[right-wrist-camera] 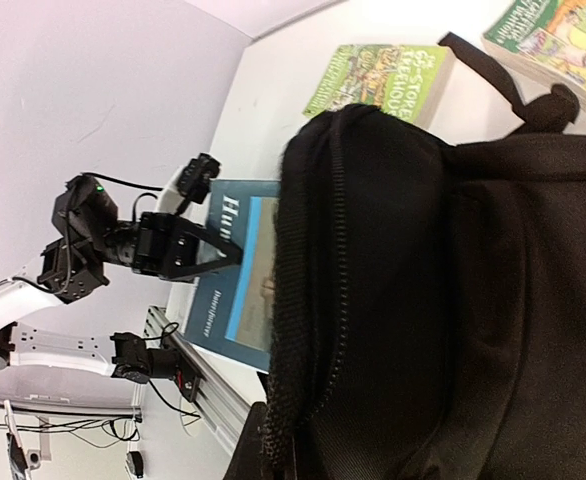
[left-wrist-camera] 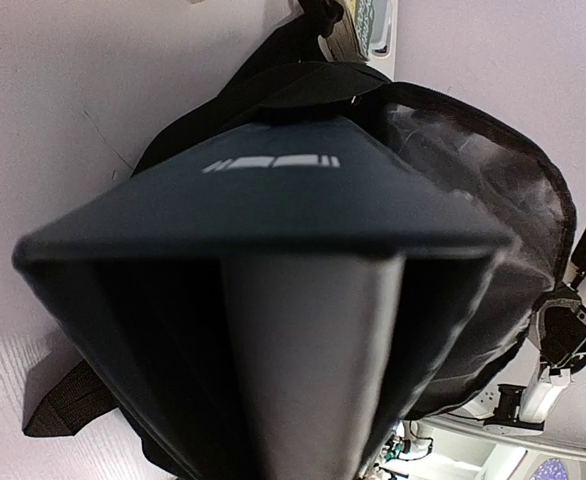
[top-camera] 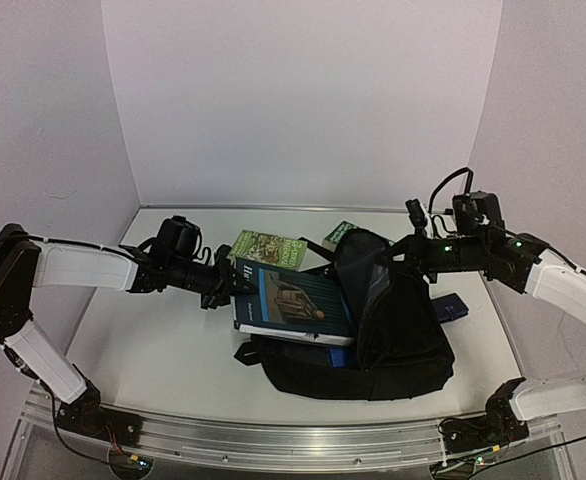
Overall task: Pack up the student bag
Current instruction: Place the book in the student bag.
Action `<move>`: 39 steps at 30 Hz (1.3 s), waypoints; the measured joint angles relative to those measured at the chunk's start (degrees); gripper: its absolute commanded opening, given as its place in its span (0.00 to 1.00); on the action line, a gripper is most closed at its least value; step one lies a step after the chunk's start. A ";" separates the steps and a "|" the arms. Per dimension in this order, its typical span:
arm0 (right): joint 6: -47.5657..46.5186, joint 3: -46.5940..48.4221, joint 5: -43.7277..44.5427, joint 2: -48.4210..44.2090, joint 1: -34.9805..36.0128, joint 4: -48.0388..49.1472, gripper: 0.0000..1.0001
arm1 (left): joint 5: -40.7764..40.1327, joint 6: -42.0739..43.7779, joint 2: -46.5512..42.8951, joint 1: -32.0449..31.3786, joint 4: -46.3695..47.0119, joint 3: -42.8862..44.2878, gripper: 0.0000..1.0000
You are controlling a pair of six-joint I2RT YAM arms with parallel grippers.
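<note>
The student bag (top-camera: pixel 398 335) lies right of the table's middle, black and soft, with its mouth turned to the left. My right gripper (top-camera: pixel 398 252) is shut on the bag's upper rim (right-wrist-camera: pixel 308 300) and holds it raised, so the grey lining (left-wrist-camera: pixel 473 160) shows. My left gripper (top-camera: pixel 235 280) is shut on the left edge of a dark blue book (top-camera: pixel 295 300). The book is held roughly level, and its far end reaches into the bag's mouth. In the left wrist view the book (left-wrist-camera: pixel 273 200) fills the middle of the frame and hides my own fingers.
A green book (top-camera: pixel 269 248) lies flat behind the blue one, and a second green book (top-camera: pixel 341 232) sits behind the bag. A small dark blue pouch (top-camera: pixel 451 306) lies to the right of the bag. A bag strap (top-camera: pixel 248 352) trails out at the front left.
</note>
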 measured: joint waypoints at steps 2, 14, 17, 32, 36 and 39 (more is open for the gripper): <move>0.42 0.00 -0.03 0.02 0.43 1.18 0.00 | -0.10 -0.01 0.62 -0.47 0.14 0.41 0.02; 2.75 0.00 1.40 4.96 6.94 9.79 0.00 | -2.69 -3.75 8.84 -7.99 7.53 4.94 0.11; 2.81 0.00 2.26 5.79 7.73 11.13 0.00 | -2.98 -4.50 11.29 -9.13 8.64 7.03 0.17; 3.15 -1.08 7.34 5.07 8.10 12.86 0.00 | -10.85 6.38 18.40 -13.55 -11.69 20.71 0.63; 3.21 -2.31 8.55 3.91 8.10 12.75 0.00 | -12.60 7.80 18.40 -13.66 -15.95 20.71 0.68; 3.21 -2.34 8.97 3.89 8.10 12.72 0.00 | -13.57 8.09 18.40 -13.81 -17.65 20.71 0.72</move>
